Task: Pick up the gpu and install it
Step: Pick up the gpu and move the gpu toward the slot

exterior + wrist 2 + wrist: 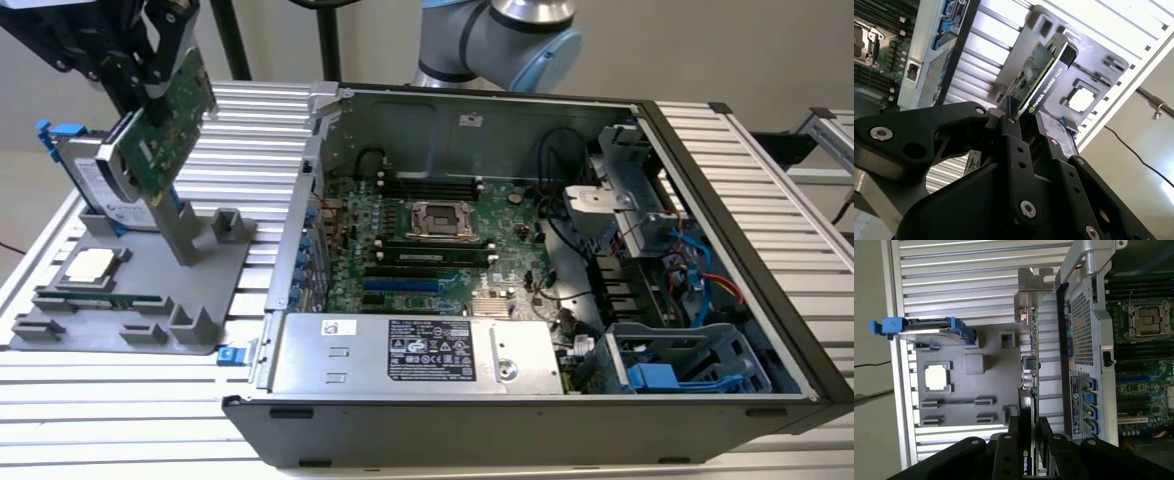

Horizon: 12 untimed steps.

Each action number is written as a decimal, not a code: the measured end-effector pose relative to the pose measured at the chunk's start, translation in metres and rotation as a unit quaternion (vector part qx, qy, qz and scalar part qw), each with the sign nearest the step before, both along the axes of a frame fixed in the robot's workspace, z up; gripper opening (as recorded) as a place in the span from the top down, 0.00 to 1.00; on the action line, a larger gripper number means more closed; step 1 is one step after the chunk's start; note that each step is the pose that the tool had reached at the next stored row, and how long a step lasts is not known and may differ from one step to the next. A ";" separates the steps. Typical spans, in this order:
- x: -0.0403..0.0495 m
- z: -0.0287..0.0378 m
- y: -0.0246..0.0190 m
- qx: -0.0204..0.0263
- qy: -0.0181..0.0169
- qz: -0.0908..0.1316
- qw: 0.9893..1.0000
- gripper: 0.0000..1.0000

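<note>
Gripper (158, 95) clamps one gpu (167, 140) by its upper end, green circuit board showing, silver bracket (175, 230) at the far end, tilted over the grey fixture (147, 300) at the exterior view's left, near one hard drive (96, 185) and one processor (90, 265), beside one open computer case (534, 425).

An open computer case (507, 432) sits beside a grey tray (150, 292) holding a blue-railed hard drive (87, 182)

The arm (497, 35) is showing silver-grey joints and a pale-blue cap; the gripper (1028, 424) is showing black links with silver screws.
</note>
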<state>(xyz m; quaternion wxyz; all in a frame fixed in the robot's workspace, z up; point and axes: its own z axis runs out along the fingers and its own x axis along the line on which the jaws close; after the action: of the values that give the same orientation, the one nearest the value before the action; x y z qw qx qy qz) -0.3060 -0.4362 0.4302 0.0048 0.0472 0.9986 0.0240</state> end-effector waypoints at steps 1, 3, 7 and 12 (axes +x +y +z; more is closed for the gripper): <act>0.0007 0.0000 0.0000 0.000 0.000 0.000 1.000 1.00; 0.0024 0.0000 0.0000 0.000 0.000 0.000 1.000 1.00; 0.0056 0.0000 0.0000 0.000 0.000 0.000 1.000 1.00; 0.0093 0.0000 0.0000 0.000 0.000 0.000 1.000 1.00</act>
<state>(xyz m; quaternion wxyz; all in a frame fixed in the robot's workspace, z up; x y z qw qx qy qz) -0.2966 -0.4361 0.4302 0.0048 0.0472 0.9986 0.0240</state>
